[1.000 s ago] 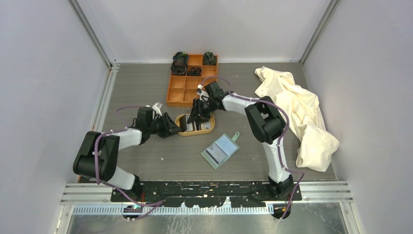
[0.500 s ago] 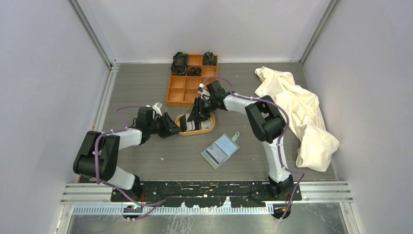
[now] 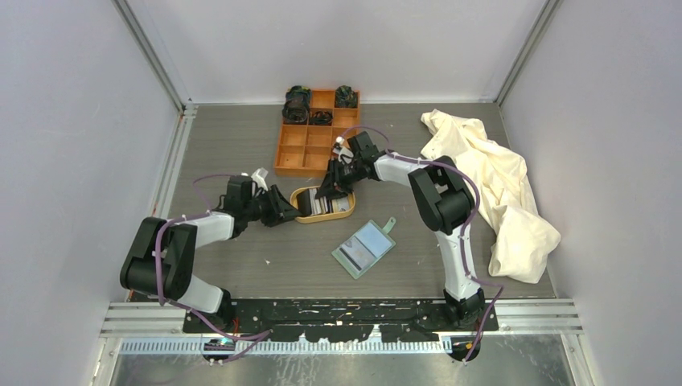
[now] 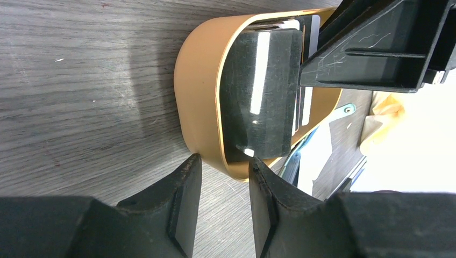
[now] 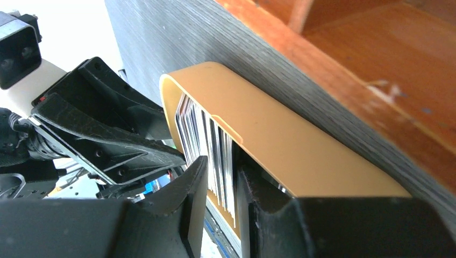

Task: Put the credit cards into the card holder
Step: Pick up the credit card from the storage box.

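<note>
Left tool (image 4: 221, 164), jaws apart, straddles the oval tray (image 4: 199, 97) at its 9 o'clock rim; right tool (image 5: 221, 166) brackets credit cards (image 5: 204, 129), grip uncertain: we should isolate one.

The oval tan wooden tray (image 3: 323, 220) holds thin rectangular cards (image 5: 207, 142), edges striped white and dark. At five o'clock of it, the soft sage-green folding wallet (image 3: 363, 249) shows pale pockets on the grey wood-grain tabletop (image 3: 241, 249).

Place: robotics lab test cell
Enclosure: plain pale panels (image 3: 64, 121) in aluminium framing (image 3: 153, 56)
Rig: left arm (image 3: 173, 249) and right arm (image 3: 438, 201) bolted to a rail (image 3: 338, 310) at the grey surface (image 3: 241, 265) edge
</note>
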{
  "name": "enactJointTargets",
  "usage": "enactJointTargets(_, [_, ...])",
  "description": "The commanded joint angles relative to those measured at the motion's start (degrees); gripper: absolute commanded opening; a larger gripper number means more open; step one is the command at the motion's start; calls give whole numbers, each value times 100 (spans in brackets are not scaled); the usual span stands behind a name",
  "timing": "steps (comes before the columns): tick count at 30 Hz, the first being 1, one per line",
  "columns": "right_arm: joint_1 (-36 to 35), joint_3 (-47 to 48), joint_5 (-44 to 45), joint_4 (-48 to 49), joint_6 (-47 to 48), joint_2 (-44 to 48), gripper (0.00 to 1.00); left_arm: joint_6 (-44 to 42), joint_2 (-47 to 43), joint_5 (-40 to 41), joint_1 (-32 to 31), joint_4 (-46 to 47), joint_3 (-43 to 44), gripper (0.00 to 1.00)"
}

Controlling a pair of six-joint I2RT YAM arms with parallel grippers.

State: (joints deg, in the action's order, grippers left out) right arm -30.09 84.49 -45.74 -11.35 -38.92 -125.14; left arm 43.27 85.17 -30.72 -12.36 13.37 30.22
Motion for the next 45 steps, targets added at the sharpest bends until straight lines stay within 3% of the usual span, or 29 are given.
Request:
enactJointTargets(1, [51, -70, -200, 178, 8, 472, 30, 15, -225, -180, -30, 289, 131, 38])
enactJointTargets(26, [250, -321, -160, 44, 126, 731, 22, -20, -618, -125, -30, 29, 37, 37])
enactJointTargets(45, [366, -382, 469, -688, 995, 1204, 1, 191, -1579, -217, -36, -31, -280, 39])
